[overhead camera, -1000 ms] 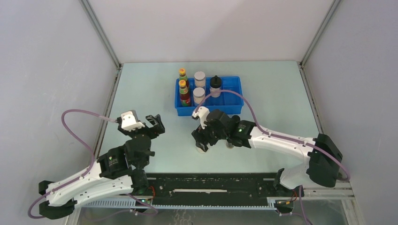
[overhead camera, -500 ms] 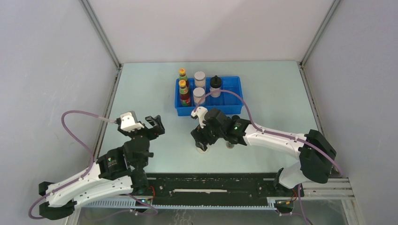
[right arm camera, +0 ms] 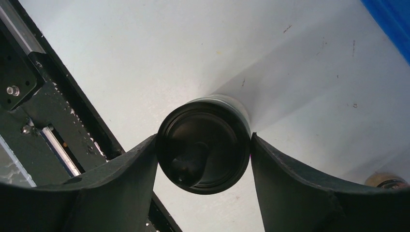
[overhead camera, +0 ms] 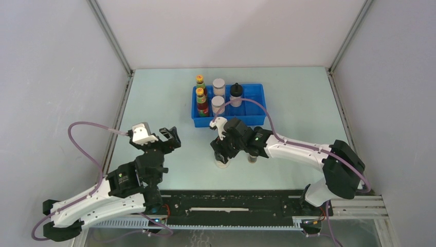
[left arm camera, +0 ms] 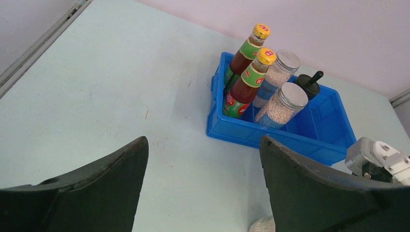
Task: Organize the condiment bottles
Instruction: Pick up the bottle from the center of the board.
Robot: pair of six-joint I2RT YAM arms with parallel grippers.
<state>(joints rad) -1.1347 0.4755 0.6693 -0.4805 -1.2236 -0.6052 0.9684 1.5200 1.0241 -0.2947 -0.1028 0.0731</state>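
On the table in front of the blue tray [overhead camera: 257, 121] stands a black-lidded pale jar [overhead camera: 221, 163]. My right gripper [overhead camera: 222, 156] comes down over it, and in the right wrist view both fingers flank the sides of its black lid [right arm camera: 203, 145], but it is still closing on it. A tiny dark vial [overhead camera: 252, 158] stands just right of it, also at the frame edge [right arm camera: 387, 182]. The tray holds two red-labelled bottles [left arm camera: 244, 82], two silver-lidded jars [left arm camera: 280, 104] and another black-lidded jar [left arm camera: 309, 82]. My left gripper [left arm camera: 203, 145] hangs open and empty over the table, left of the tray.
The tray's right compartments [overhead camera: 254, 105] hold nothing. The black rail [overhead camera: 231, 203] runs along the near table edge, close in front of the jar between my right fingers. Grey walls enclose the table on three sides.
The right gripper's fingers have begun to close on the black-lidded jar's lid. The right arm's elbow has shifted slightly left. The left arm has not moved.
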